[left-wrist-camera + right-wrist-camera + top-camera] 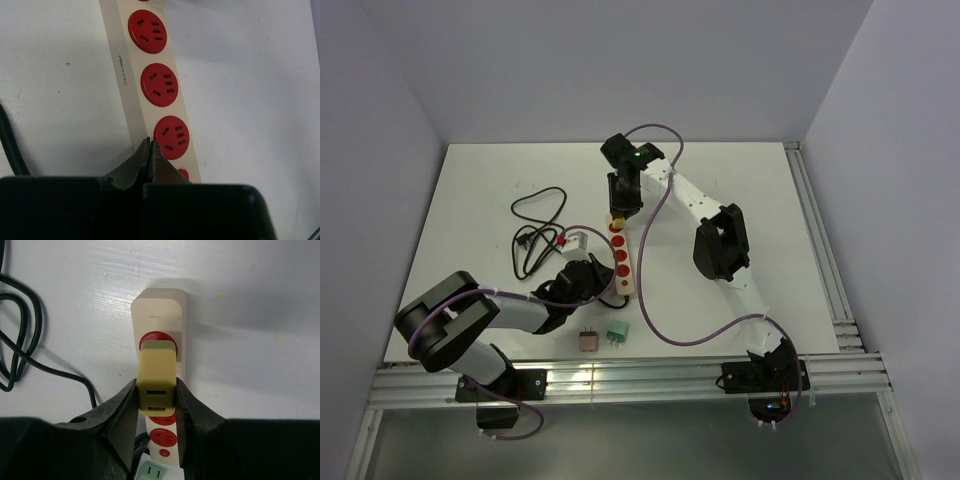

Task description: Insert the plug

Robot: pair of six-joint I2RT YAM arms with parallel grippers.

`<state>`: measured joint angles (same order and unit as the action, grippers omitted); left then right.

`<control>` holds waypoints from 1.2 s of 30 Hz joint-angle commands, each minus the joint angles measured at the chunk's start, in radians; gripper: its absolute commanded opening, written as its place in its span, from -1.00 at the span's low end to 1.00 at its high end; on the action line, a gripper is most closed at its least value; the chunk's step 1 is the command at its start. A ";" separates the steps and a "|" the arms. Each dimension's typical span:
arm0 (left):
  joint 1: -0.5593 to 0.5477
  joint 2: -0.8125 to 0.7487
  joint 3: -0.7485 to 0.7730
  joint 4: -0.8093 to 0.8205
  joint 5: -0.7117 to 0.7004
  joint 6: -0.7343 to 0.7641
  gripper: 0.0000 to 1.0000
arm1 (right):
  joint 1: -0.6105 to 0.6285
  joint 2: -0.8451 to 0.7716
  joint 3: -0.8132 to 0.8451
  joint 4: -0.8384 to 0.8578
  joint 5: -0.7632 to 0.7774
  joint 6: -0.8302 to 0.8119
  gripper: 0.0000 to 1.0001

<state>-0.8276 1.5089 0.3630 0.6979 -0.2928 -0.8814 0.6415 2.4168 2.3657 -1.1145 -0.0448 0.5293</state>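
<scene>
Nearest the right wrist camera, the right pincer (156,390) is seen closed on a yellowish charger plug (157,371), with one finger pressed to each of its side faces. Two USB ports are shown on the end of the charger plug that faces the camera, so its long axis is directed away from the wrist and down toward the power strip (159,305). Its opposite end is set over the red end socket (150,337), most of which is covered. Whether the pins are fully seated cannot be told.

The cream power strip is laid flat on the white table (260,300). In the top view its long axis is seen running from the arm bases toward the far wall, with a row of red sockets along it, and the charger plug is held at its far end.

The left pincer (150,146) is shut with nothing between its fingers, and its tips are placed at the left edge of the strip's near portion, beside a red socket.

A black cable (535,235) is coiled left of the strip. A brown plug (588,340) and a green plug (617,333) are set side by side near the strip's near end.
</scene>
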 commanded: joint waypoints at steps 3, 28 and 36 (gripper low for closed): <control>-0.051 0.040 -0.027 -0.115 0.185 -0.014 -0.99 | 0.007 0.016 0.030 -0.015 0.039 -0.011 -1.00; -0.051 0.066 -0.032 -0.094 0.192 -0.019 -0.99 | 0.018 -0.071 -0.036 0.038 0.043 -0.051 -1.00; -0.051 0.059 -0.033 -0.095 0.190 -0.019 -0.99 | 0.024 -0.113 0.012 0.069 0.043 -0.045 -1.00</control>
<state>-0.8284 1.5230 0.3569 0.7292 -0.2852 -0.8822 0.6567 2.3840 2.3302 -1.0691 -0.0154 0.4923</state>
